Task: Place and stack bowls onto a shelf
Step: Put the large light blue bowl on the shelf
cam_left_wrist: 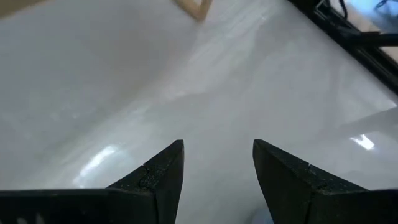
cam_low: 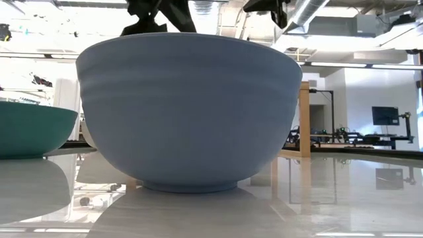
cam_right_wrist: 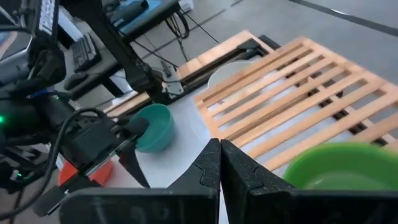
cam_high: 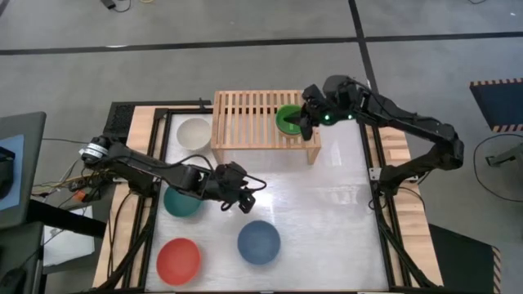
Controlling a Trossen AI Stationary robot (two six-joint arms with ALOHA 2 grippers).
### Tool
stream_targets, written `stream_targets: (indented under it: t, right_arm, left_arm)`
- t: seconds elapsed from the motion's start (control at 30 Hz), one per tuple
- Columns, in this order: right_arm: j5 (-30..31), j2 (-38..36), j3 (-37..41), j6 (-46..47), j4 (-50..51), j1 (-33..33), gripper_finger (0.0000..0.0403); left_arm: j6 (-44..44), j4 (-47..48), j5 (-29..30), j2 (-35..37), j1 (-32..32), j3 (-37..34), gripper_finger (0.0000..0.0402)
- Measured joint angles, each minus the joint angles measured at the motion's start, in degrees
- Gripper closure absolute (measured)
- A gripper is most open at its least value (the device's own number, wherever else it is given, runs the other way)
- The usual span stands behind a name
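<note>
Only the green bowl (cam_high: 288, 119) sits on the shelf (cam_high: 245, 122), four wait on the table, left gripper (cam_high: 245, 198) spread empty, right gripper (cam_high: 308, 122) pinched together.

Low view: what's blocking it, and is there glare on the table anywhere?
Low view: the dark blue bowl sits close to the lens and fills most of the frame, over bright window reflections on the table. Left wrist view: white glare streaks on either side of the open left tool.

table (cam_high: 343, 204): glossy white top, under the left fingers | monitor (cam_low: 384, 116): far room, dark | keyboard (cam_right_wrist: 84, 46): off-table
</note>
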State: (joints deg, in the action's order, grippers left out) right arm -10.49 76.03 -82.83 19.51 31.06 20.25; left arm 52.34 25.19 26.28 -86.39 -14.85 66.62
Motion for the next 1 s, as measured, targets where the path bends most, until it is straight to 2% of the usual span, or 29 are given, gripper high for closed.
stream_targets:
  t: [0.17, 0.3, 0.53, 0.73, 0.9, 1.0]
  right_arm:
    - [8.7, 0.0, 0.0, 4.9, 4.6, -4.5, 0.0373]
    - [15.4, -0.8, 0.0, 7.9, 11.4, -8.5, 0.0358]
    - [26.2, -2.2, -0.1, 17.1, 21.6, -18.3, 0.0325]
    - [31.8, -3.7, 0.0, 25.1, 26.0, -25.5, 0.0289]
    - [36.5, -4.4, 0.0, 28.9, 27.0, -28.5, 0.0256]
    - [36.7, -4.6, 0.0, 29.1, 27.2, -28.8, 0.0240]
  left_arm:
    - [-2.7, -11.0, -0.9, 0.0, -0.1, -6.3, 0.0226]
    - [-6.3, -20.7, -4.7, -1.4, -0.3, -10.6, 0.0226]
    - [-12.1, -21.0, -15.1, -9.1, -1.1, -11.1, 0.0226]
    - [-15.6, -21.5, -22.6, -12.3, -1.3, -11.0, 0.0226]
    - [-16.3, -20.6, -22.1, -11.3, -0.9, -11.0, 0.0226]
    - [-16.2, -20.6, -22.0, -9.1, -0.1, -11.0, 0.0226]
